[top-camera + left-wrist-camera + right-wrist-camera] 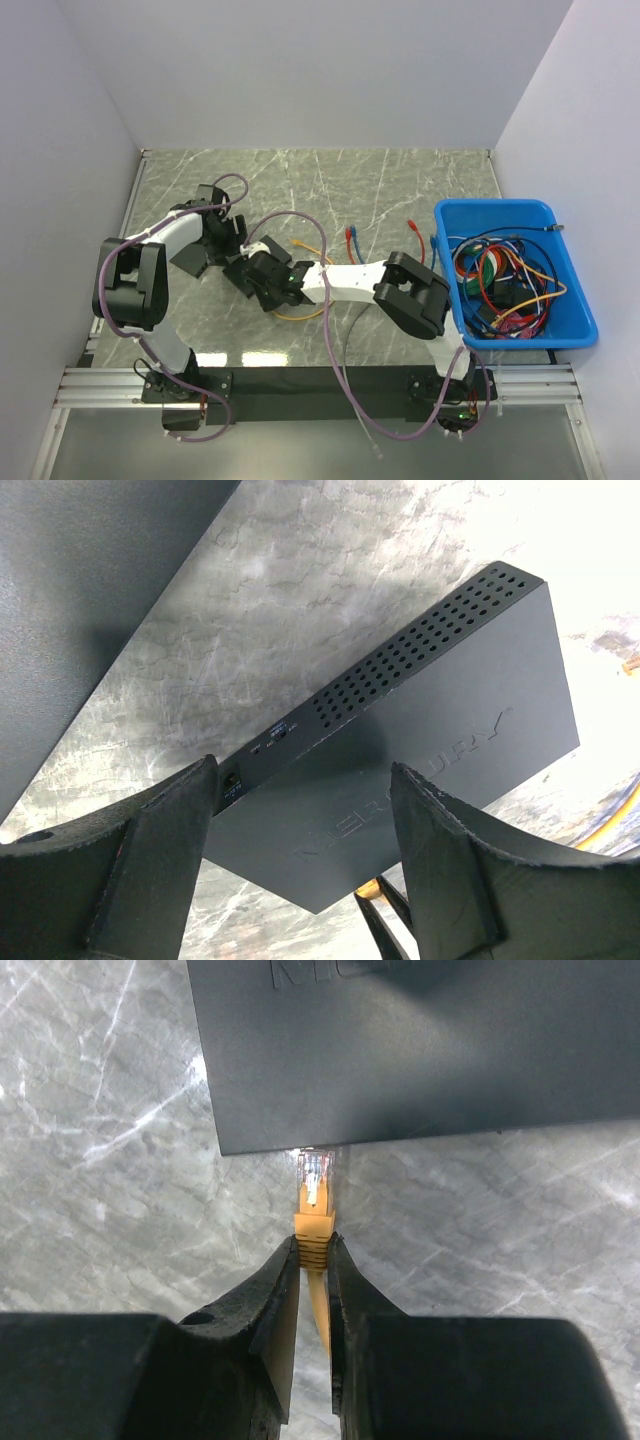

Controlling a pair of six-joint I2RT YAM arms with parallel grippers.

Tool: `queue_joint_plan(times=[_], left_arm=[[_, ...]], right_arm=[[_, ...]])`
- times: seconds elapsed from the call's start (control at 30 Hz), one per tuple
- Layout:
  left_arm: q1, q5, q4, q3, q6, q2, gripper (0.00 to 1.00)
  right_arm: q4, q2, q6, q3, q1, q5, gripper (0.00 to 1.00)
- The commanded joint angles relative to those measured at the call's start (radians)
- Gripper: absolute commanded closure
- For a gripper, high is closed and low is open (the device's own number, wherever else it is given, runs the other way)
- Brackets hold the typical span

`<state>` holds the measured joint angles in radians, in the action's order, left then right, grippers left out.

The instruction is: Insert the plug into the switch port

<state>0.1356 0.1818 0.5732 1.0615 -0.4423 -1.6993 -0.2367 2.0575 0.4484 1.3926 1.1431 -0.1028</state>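
The right hand (313, 1245) is closed tight on the plug (316, 1182), its two fingers (275, 1300) pinching the ribbed orange boot just behind the clear tip. The orange cable (318, 1310) runs back between them. The plug points straight at the switch (420, 1050), and its tip meets the switch's near edge close to one corner. That edge is in shadow, so I cannot tell whether the tip sits in a port or only against the casing.

The left hand (305, 780) has its fingers (150, 870) set wide apart with the switch between them. I cannot tell whether they press on its sides or merely straddle it (one finger covers the corner where contact would show).

From above, both hands crowd over the switch and hide the plug and most of the casing. The left wrist view shows the switch's near corner.

The switch is a flat, matte black box lying on the grey marbled tabletop (100, 1160). It has rows of vent holes (420, 650) along one side and faint raised lettering (400, 790) on top, too dim to read. A blue bin (500, 207) of tangled cables stands well off to the switch's right.
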Motion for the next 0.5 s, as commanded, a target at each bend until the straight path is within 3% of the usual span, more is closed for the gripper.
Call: queue_joint_plan(times=[0.0,0.47], left_arm=[[0.006,0.001,0.002,0.002,-0.007,-0.005,0.25],[0.015,0.001,0.005,-0.001,-0.003,-0.010,0.26]], right_arm=[[-0.022,0.021,0.000,0.065,0.010,-0.009,1.00],[-0.069,0.041,-0.011,0.151,0.004,-0.046,1.00]])
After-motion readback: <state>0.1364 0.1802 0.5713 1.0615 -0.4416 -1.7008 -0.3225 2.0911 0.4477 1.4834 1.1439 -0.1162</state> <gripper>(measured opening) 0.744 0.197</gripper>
